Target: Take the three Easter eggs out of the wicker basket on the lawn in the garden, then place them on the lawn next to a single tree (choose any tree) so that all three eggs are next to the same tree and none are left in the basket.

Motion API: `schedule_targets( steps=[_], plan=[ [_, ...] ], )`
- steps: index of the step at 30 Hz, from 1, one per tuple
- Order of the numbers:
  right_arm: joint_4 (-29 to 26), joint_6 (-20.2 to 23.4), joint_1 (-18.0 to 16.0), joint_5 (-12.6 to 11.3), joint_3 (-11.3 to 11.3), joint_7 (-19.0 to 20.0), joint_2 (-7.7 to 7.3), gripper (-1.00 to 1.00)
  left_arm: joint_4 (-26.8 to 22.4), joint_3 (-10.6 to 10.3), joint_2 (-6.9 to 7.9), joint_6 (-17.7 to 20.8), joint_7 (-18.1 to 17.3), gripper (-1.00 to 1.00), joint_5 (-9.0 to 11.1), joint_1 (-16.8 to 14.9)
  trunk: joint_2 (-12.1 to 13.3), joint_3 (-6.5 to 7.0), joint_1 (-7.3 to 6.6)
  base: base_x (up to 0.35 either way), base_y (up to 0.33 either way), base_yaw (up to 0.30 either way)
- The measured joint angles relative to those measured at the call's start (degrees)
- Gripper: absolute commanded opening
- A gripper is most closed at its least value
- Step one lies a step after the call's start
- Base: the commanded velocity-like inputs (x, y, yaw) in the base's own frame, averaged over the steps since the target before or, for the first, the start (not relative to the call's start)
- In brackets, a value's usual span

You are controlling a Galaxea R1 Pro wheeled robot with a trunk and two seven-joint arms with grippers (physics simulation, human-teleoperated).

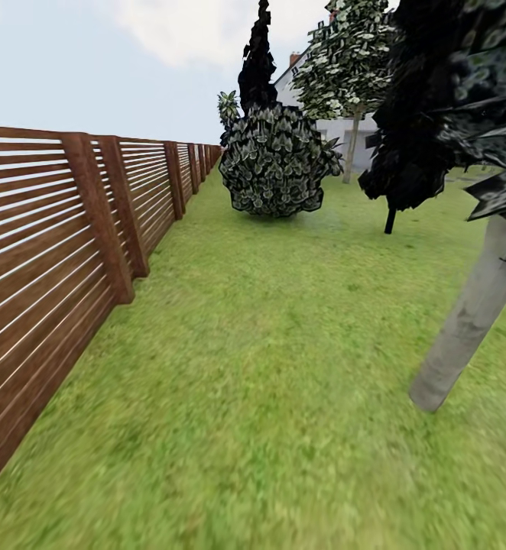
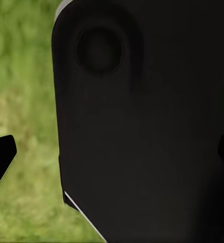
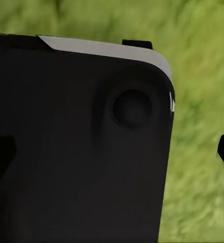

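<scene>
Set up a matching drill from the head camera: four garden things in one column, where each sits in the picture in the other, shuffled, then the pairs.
Things:
1. wooden fence
2. round bush
3. pale trunk
4. white house

Places:
A. far end, behind the leaves
B. along the picture's left side
C. near, at the picture's right edge
D. middle distance, on the lawn

Pairs: 1-B, 2-D, 3-C, 4-A

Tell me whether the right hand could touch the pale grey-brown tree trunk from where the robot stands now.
Probably not. In the head view the smooth, pale grey-brown tree trunk rises from the green grass lawn some way ahead, and the right wrist view shows a dark robot body panel over grass, no trunk.
</scene>
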Motion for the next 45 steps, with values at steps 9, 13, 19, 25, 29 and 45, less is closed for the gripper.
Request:
schedule_targets(
  steps=[9,13,19,25,29,45],
  plan=[
    [0.00,0.06,0.00,-0.07,-0.02,-0.04,-0.09,1.00,0.00,0.00,0.00,0.00,0.00,1.00,0.00,0.02,0.00,0.00,0.00,0.339,0.000,0.000],
    [0.00,0.05,0.00,-0.08,-0.02,-0.04,-0.10,1.00,0.00,0.00,0.00,0.00,0.00,1.00,0.00,-0.03,0.00,0.00,0.00,0.339,0.000,0.000],
    [0.00,-0.01,0.00,-0.08,-0.01,-0.04,-0.08,1.00,0.00,0.00,0.00,0.00,0.00,1.00,0.00,-0.01,0.00,0.00,0.00,0.339,0.000,0.000],
    [0.00,-0.01,0.00,-0.02,-0.01,-0.04,-0.01,1.00,0.00,0.00,0.00,0.00,0.00,1.00,0.00,-0.02,0.00,0.00,0.00,0.339,0.000,0.000],
    [0.00,-0.01,0.00,-0.01,-0.01,-0.04,-0.01,1.00,0.00,0.00,0.00,0.00,0.00,1.00,0.00,-0.03,0.00,0.00,0.00,0.339,0.000,0.000],
    [0.00,-0.01,0.00,0.00,-0.02,-0.04,-0.01,1.00,0.00,0.00,0.00,0.00,0.00,1.00,0.00,-0.03,0.00,0.00,0.00,0.339,0.000,0.000]
  ],
)
